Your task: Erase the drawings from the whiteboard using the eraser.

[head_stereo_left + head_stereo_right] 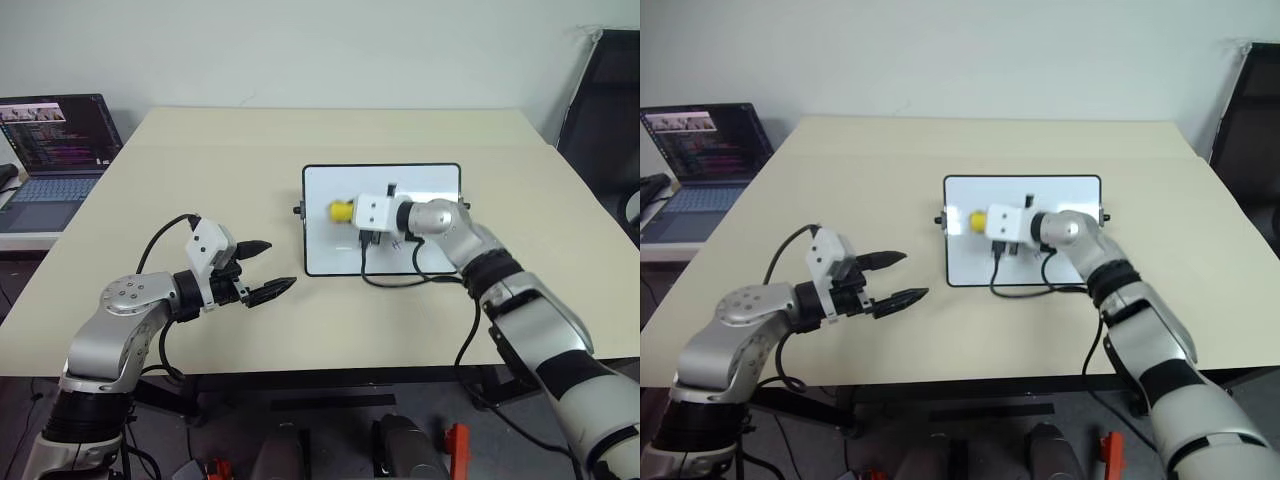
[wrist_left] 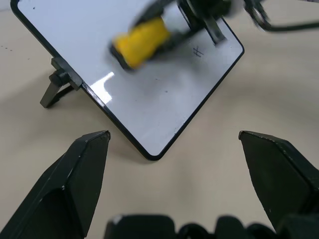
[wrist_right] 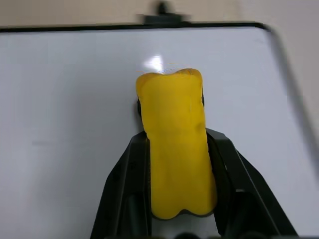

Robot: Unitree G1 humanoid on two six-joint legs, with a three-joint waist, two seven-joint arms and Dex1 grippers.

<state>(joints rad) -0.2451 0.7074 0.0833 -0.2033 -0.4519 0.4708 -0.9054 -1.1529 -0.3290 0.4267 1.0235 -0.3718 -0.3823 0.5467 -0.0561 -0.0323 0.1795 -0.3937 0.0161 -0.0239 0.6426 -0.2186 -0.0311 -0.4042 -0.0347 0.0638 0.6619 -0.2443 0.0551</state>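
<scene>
the left gripper (image 1: 262,268) hovers over the near left of the counter (image 1: 200,180), fingers (image 2: 75,184) spread wide with nothing between them. just beyond, the whiteboard (image 1: 330,255) lies mid-counter. the right gripper (image 1: 352,211) reaches over it, fingers clamped on the yellow eraser (image 1: 342,211) above the board's left part. one small drawing (image 2: 198,51) shows near its right edge. a laptop (image 1: 50,150) sits far left.

No legible text, brand or number. One small hash-like pen mark (image 2: 198,51) stands on the whiteboard (image 2: 149,107); the laptop screen (image 1: 58,133) shows unreadable lines.
</scene>
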